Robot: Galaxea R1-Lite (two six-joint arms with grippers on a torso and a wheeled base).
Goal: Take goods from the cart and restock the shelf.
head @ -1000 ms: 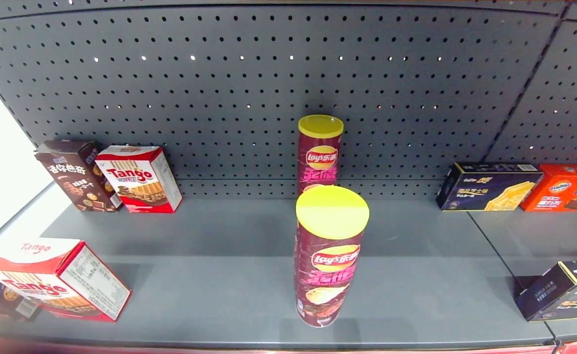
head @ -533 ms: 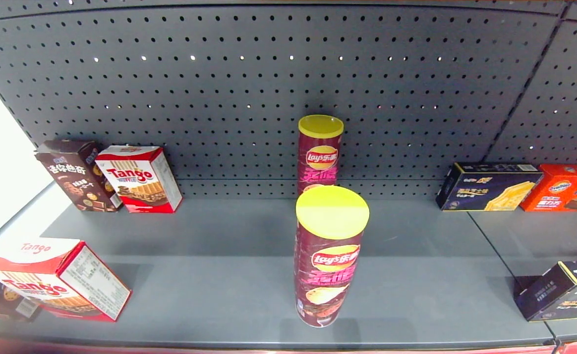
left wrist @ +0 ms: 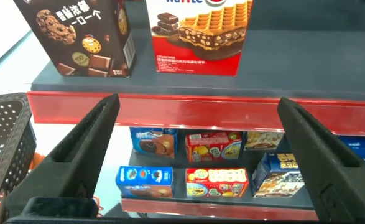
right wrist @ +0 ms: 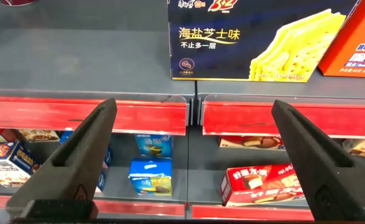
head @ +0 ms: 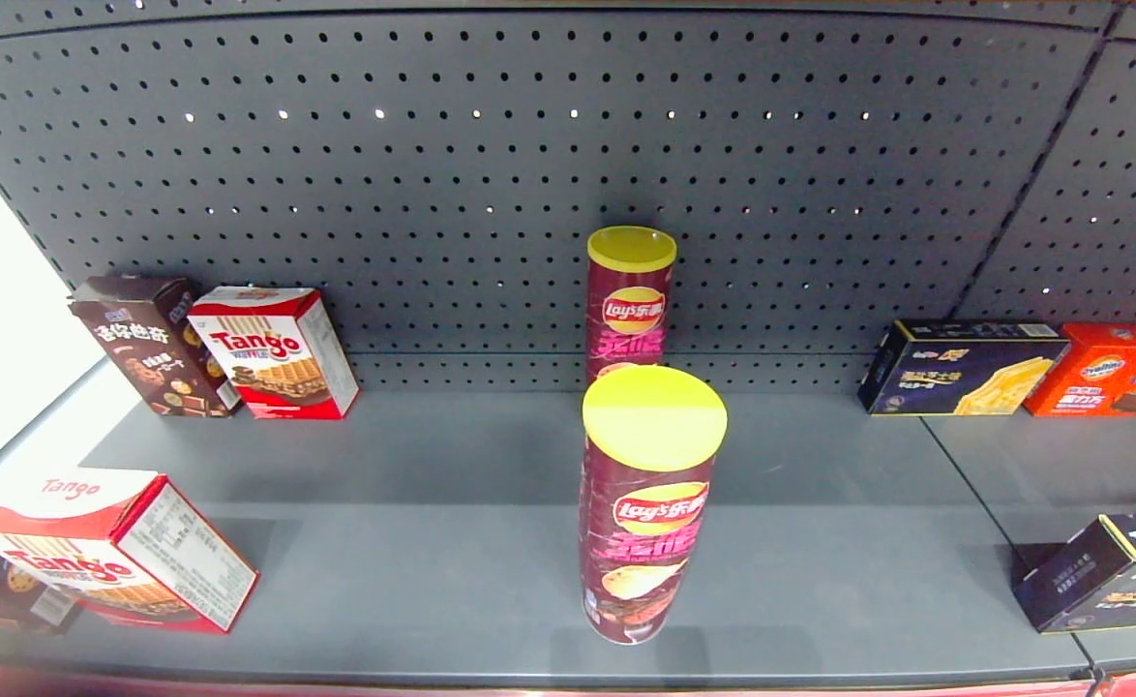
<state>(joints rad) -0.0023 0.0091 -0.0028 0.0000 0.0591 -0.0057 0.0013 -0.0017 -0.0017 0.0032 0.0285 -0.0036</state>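
On the grey shelf [head: 413,542] stand two upright maroon chip tubes with flat yellow lids. The front tube [head: 647,513] is near the shelf's front edge, and the rear tube [head: 629,300] is directly behind it against the pegboard [head: 433,194]. The left pincer [left wrist: 198,99] and right pincer [right wrist: 194,104] both gape wide and hold nothing, facing the shelf's red edge.
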